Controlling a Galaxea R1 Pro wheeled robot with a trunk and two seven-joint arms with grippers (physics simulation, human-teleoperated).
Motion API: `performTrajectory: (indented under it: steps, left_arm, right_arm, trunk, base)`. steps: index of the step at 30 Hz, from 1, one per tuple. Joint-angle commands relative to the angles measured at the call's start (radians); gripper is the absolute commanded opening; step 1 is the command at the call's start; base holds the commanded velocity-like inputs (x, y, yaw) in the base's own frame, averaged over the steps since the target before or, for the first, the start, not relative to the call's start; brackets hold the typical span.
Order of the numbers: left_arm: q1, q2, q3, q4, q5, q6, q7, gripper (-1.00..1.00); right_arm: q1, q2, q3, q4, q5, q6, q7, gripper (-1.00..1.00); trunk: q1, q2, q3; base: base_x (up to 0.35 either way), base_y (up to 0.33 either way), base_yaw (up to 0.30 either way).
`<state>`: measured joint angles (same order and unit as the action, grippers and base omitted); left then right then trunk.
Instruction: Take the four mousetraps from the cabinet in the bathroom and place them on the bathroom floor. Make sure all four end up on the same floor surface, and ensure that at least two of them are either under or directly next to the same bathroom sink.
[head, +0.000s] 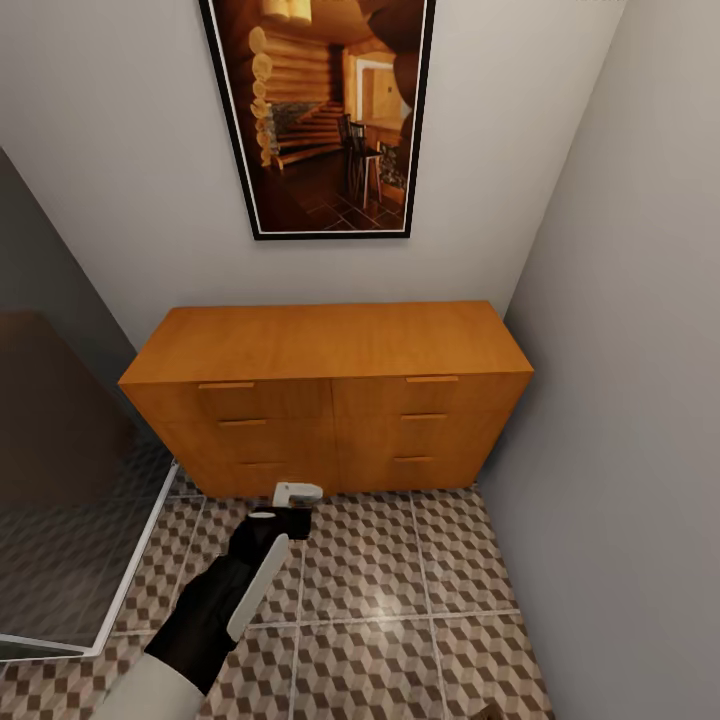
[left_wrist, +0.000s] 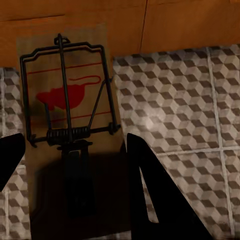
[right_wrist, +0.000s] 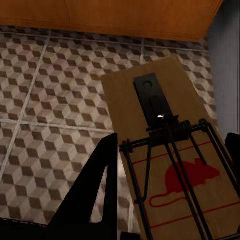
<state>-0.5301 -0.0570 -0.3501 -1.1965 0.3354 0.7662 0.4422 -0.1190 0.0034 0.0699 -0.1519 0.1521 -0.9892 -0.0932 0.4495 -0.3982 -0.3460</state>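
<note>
1. My left gripper (head: 297, 497) hangs low over the bathroom floor (head: 400, 560), just in front of the cabinet (head: 330, 345). Its dark fingers (left_wrist: 150, 195) flank a mousetrap (left_wrist: 65, 105); I judge them closed on its board, held flat and low for setting down on the tiles.
2. This left-hand mousetrap lies between my fingers with its red mouse mark up and its wire bar toward the cabinet's base, which stands just beyond the fingertips.
3. My right gripper (right_wrist: 170, 190) likewise holds a second mousetrap (right_wrist: 165, 150), one finger (right_wrist: 97, 190) against the board's edge, tiles beneath and the cabinet's lower edge ahead. I judge both traps are carried at once to halve the trips.
4. The drawer fronts look shut in the head view; the remaining mousetraps cannot be located.
5. Hidden or unclear: the near end of each board is cut off by the frame; the second right finger is barely visible at the edge; whether either board touches the floor cannot be told. No sink is identifiable; a glass panel (head: 70, 560) stands beside my left arm.
</note>
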Motion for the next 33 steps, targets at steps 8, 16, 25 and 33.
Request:
performTrajectory:
  steps: [8, 16, 25, 33]
  left_arm:
    - [0.113, 0.073, -0.407, 0.870, 0.016, -1.382, -0.095, -1.00]
    - [0.113, 0.076, -0.408, 0.885, 0.017, -1.381, -0.167, -1.00]
    - [0.113, 0.081, -0.407, 0.966, 0.016, -1.386, -0.172, -1.00]
    - [0.113, 0.080, -0.407, 0.969, 0.016, -1.386, -0.172, -1.00]
  right_arm:
    - [-0.001, -0.018, -0.003, -0.640, -0.103, 0.535, 0.356, -1.00]
    - [-0.001, -0.076, -0.027, -0.635, -0.196, 0.538, 0.393, -1.00]
    - [-0.001, -0.080, -0.028, -0.635, -0.201, 0.536, 0.394, -1.00]
    - [-0.001, -0.080, -0.029, -0.635, -0.201, 0.535, 0.393, -1.00]
  trunk:
    - [0.001, -0.002, -0.002]
    - [0.001, -0.002, -0.002]
    - [0.001, -0.002, -0.002]
    - [0.001, -0.002, -0.002]
  base:
    - [0.000, 0.000, 0.000]
    - [0.000, 0.000, 0.000]
    - [0.000, 0.000, 0.000]
    - [0.000, 0.000, 0.000]
